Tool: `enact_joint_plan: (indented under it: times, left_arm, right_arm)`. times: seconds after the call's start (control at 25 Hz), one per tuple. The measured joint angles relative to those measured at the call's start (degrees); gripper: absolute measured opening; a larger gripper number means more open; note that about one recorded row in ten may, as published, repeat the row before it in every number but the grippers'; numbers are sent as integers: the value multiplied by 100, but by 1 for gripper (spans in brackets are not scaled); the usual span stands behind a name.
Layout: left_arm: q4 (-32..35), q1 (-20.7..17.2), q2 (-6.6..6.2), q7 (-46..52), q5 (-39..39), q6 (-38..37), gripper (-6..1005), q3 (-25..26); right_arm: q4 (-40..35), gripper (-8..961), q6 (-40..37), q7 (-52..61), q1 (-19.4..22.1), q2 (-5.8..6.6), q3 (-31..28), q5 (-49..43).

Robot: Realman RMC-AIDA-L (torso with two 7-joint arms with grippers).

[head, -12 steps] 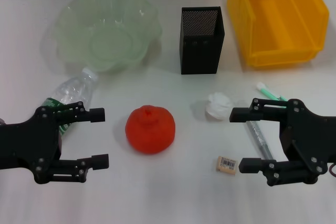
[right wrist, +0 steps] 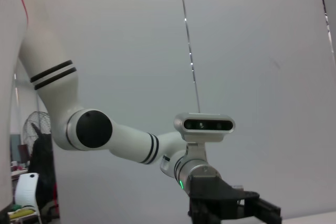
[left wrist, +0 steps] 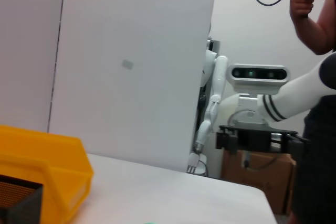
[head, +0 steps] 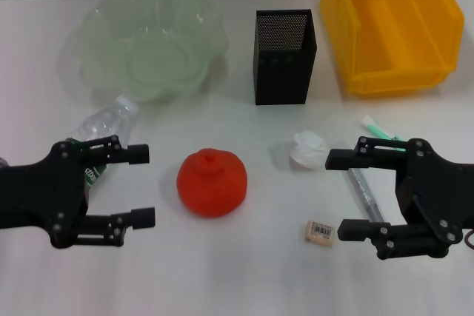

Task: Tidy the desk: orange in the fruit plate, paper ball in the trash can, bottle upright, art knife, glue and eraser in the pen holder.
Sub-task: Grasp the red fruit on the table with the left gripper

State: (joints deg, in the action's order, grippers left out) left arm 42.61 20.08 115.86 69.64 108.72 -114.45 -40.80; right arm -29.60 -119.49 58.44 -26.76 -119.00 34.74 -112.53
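Near the middle of the desk sat the orange (head: 212, 182), loose on the white top, knob up, well short of the fruit plate (head: 100, 49) at the far left, so nothing was tidied yet by the look of it. Left gripper (head: 141, 186) hung just left of the fruit with its jaws spread and nothing in them, well above orange height, so my guess was that came first. Behind that claw the bottle (head: 104, 125) lay on its side, cap toward the plate. Right gripper (head: 340, 195) was spread wide and empty too, with the paper ball (head: 308, 148) near its far finger and the eraser (head: 321, 232) just by its near one. Pen holder (head: 284, 55) and yellow trash can (head: 392, 24) stood at the far side, both empty as far as I could see.
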Motion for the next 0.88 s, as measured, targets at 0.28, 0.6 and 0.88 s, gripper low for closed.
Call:
enact_joint_plan:
  times: [0.28, 0.6, 0.88]
  left_arm:
    - [367, 440, 190, 614, 193, 1110, 812, -94]
    - [-6, 1263, 274, 747, 1334, 2406, 799, -441]
    - [-169, 1362, 313, 820, 1306, 3263, 787, -1687]
  right_arm:
    - [0, 745, 478, 0, 378, 0, -387, 10]
    - [260, 745, 842, 0, 608, 45, -771, 12]
    - [294, 744, 930, 0, 679, 1, -847, 12]
